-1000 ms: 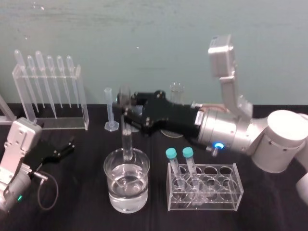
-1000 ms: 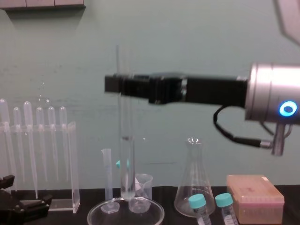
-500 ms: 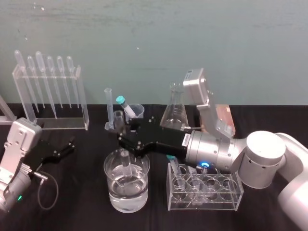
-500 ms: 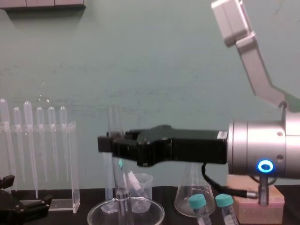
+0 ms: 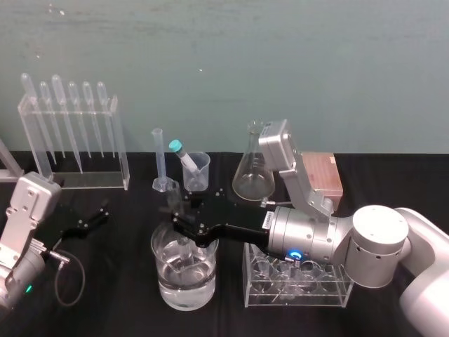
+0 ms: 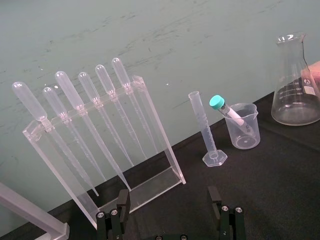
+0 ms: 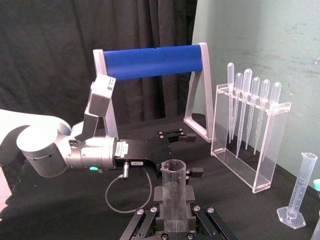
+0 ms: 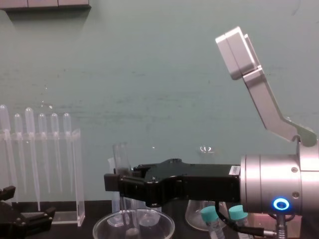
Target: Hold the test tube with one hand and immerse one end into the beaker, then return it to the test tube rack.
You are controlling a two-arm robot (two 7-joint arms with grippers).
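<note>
Liquid half fills the beaker [image 5: 210, 265], which stands at the front of the black table [image 5: 126, 309], nearest the robot. Just to its right is a clear rack [image 5: 298, 296] with two capped tubes [image 8: 209, 215] in its left end. The right gripper [image 5: 182, 230] reaches in from the right, level over the clear rack, and ends above the beaker's rim. Its fingers are pressed against the test tube [image 8: 120, 157] and hold it upright. The tube's open top rises above the fingers, and its lower end hangs down inside the beaker. It reaches about to the liquid, though how deep it goes I cannot tell. At the front left the left gripper [image 6: 172, 218] sits low over the table, well apart from the beaker, with its fingers spread wide and nothing between them. Behind the beaker stands a small cup [image 5: 196, 173] with another capped tube [image 6: 227, 110] leaning in it. A thin cylinder [image 5: 160, 160] stands just to the cup's left. To the cup's right is a flask [image 5: 251, 174], and right of that, past the arm's link, sits the pink rack [image 5: 323, 175], well apart from the test tube. Farthest back on the left, against the green wall, a clear stand [image 5: 74, 151] holds a row of pipettes [image 6: 85, 110].
</note>
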